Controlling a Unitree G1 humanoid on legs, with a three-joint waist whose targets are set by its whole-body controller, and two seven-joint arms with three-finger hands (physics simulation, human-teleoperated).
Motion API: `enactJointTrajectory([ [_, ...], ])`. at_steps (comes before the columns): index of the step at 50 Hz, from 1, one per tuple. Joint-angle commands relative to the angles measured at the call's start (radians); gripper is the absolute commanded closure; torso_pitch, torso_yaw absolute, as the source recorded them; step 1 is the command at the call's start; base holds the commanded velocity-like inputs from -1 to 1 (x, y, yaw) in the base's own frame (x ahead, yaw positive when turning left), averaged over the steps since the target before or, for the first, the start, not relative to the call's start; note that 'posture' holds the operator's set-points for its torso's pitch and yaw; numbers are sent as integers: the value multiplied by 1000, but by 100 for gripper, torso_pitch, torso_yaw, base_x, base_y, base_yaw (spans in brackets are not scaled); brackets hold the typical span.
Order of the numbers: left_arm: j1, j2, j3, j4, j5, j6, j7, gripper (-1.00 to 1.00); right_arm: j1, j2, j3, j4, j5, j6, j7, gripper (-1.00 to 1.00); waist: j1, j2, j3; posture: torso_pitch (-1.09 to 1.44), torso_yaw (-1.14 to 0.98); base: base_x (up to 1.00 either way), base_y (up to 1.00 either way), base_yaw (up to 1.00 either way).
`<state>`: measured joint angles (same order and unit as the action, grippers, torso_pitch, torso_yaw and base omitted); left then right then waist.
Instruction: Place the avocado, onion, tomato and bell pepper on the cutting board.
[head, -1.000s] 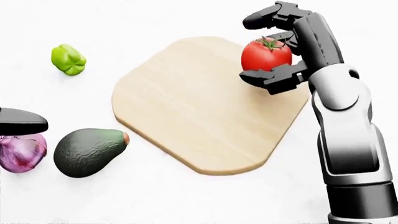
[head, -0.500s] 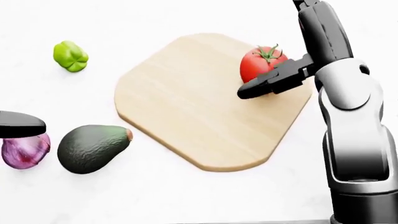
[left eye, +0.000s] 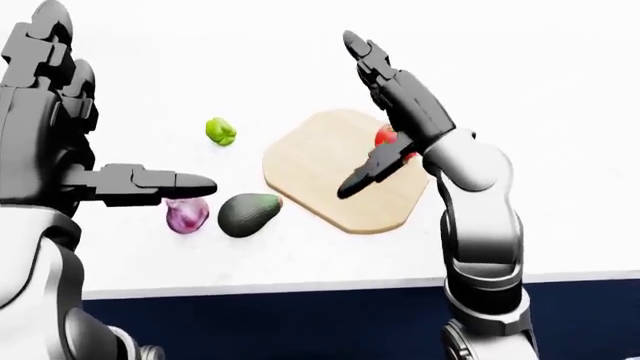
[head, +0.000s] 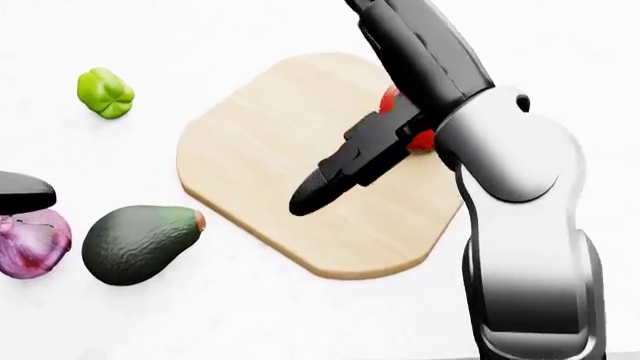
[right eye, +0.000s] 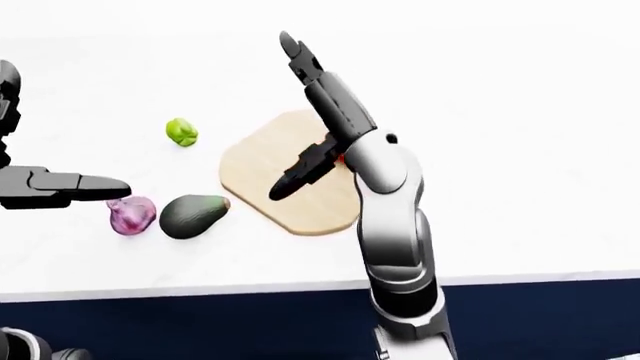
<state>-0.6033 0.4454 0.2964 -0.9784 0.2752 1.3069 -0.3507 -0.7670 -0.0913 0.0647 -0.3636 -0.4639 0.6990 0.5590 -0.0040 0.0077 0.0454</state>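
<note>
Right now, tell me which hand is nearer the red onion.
Left. The left hand hovers open just above the red onion, a finger reaching over it. The right hand is open over the cutting board, well to the onion's right.

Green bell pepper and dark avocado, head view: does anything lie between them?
Nothing: only bare white counter separates the small green bell pepper from the dark green avocado in the head view.
</note>
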Motion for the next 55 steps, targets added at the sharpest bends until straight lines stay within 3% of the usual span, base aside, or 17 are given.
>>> enactJointTrajectory([
  [1,-20,14,6,-14,-4,-21,10,-100,-31,23,18,-10,-26,-49,20,-100,2,5,-22,0,3,0,0,0],
  [12,-1,18,14,-23,-23,-22,28,-100,-38,118,61,2,-130,-73,113,-100,26,13,-23,0,8,0,0,0],
  [33,-1,21,27,-26,-48,-10,44,-100,28,184,94,-47,-256,-109,245,-100,93,14,-28,0,19,0,0,0],
  [55,13,12,21,-19,-66,-31,69,-100,64,220,123,-61,-293,-124,295,-100,234,17,-45,0,30,0,0,0],
])
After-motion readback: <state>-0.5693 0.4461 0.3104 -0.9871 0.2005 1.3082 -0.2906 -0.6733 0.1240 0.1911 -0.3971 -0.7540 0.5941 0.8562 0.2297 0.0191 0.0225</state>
